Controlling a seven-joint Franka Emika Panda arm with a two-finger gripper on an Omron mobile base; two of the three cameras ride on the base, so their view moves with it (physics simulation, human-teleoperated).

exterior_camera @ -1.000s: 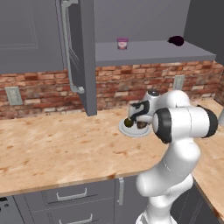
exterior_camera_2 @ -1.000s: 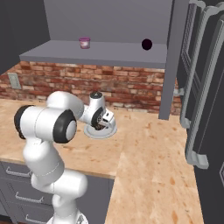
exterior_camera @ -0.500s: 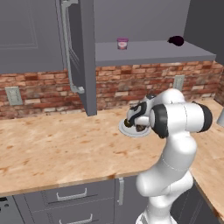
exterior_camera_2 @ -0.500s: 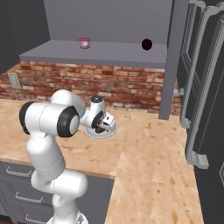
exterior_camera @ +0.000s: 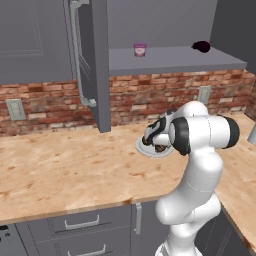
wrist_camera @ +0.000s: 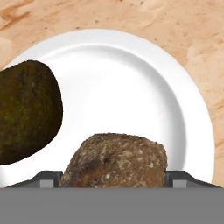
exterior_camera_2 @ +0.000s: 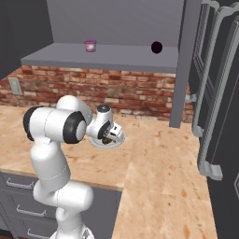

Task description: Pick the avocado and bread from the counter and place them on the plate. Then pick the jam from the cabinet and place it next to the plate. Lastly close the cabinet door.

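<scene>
Bread (wrist_camera: 114, 159) lies on the plate (wrist_camera: 131, 70) at bottom centre, between the gripper's (wrist_camera: 114, 177) fingers; the avocado (wrist_camera: 26, 111) sits at its left, also on the plate.

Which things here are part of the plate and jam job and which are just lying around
Part of the job: avocado and bread on the plate; counter; jam on the shelf of the cabinet; open cabinet door; gripper, holding the bread.

Lying about: dark lump on the shelf; wall outlets; brick backsplash; drawers.
</scene>
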